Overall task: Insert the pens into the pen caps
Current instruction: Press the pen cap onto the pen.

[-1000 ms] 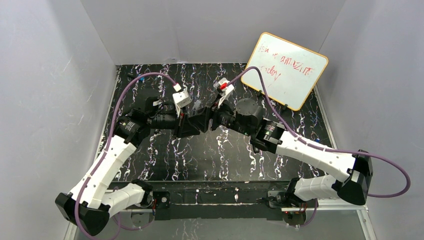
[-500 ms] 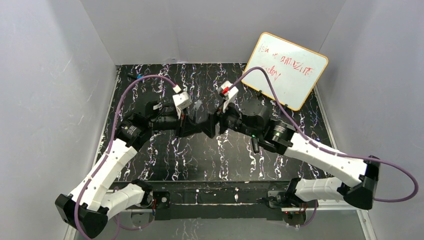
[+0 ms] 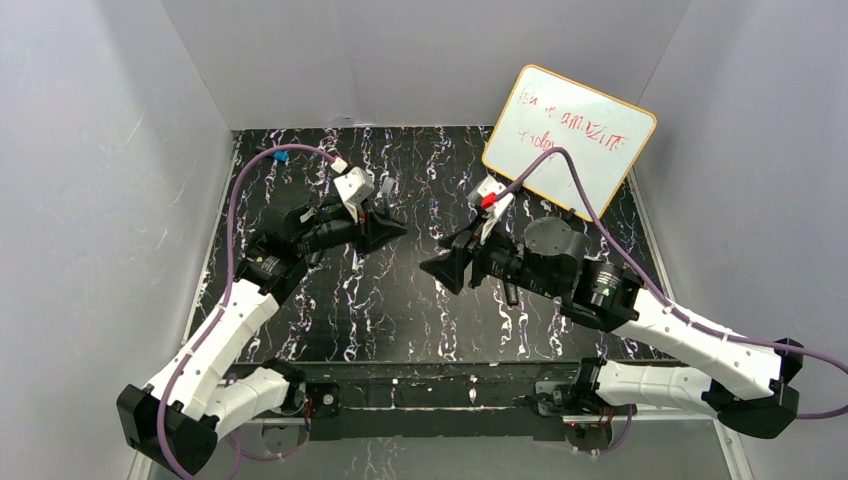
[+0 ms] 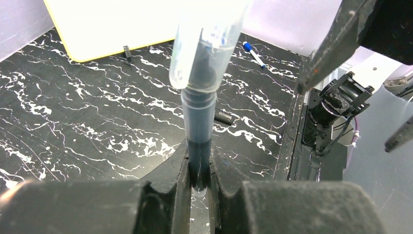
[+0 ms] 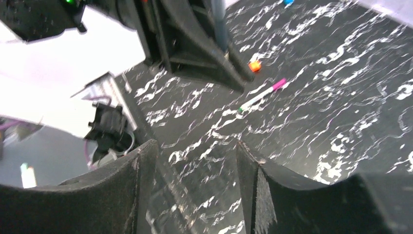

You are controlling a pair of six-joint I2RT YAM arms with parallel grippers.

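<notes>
A dark pen (image 4: 198, 122) is held upright in the left pincer (image 4: 199, 178). Its lower barrel is clamped tightly between the two black fingers (image 4: 175, 170), so the pincer is narrowed onto it. The upper end of the pen is covered by a clear cap (image 4: 207, 44), and the dark barrel can be seen through it. In the overhead view, the pen is raised above the table (image 4: 73, 112), left of the middle.

The right pincer (image 5: 195, 146) is spread wide and nothing is held between its fingers. It is pointed toward the left pincer from the right and is set apart from it, with a stretch of table between the two.

An orange cap (image 5: 253, 65) is seen on the table in the right wrist view, just beside the left pincer. A slim white pen (image 5: 260, 95) with a pink end lies near the cap but does not touch it. A blue-capped pen (image 4: 253, 52) lies close to the table's edge, and a short black piece (image 4: 224, 116) lies apart from it; what that piece is cannot be told. A blue cap (image 3: 281, 155) is found near the far left corner of the table.

A whiteboard (image 3: 570, 135) with a yellow rim and red writing is propped at the far right corner.
</notes>
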